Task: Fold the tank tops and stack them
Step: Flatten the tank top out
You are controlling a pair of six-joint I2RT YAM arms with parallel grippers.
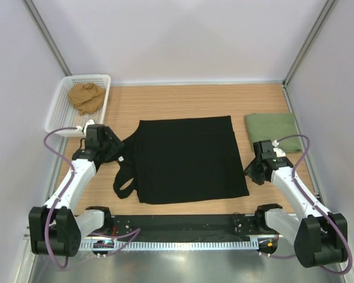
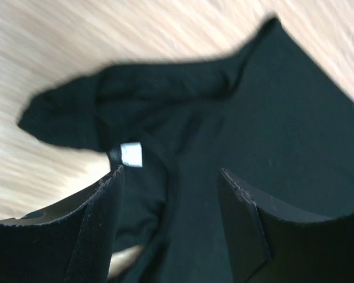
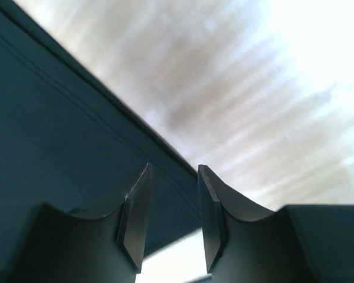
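Walls: plain pale panels, far wall [image 1: 177, 35], left wall [image 1: 12, 88], right wall [image 1: 342, 76].
Posts [image 1: 47, 38]: grey metal, at both far corners.
Tabletop [image 1: 183, 100]: light wood grain.
Near edge: black rail [image 1: 183, 224], then metal sheet [image 1: 183, 265].
Light: soft, even.

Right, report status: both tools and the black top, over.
Left tool open above strap end of black tank top. Right tool open at its hem edge. Top lying flat; green tank top folded alongside. Nothing in the way.
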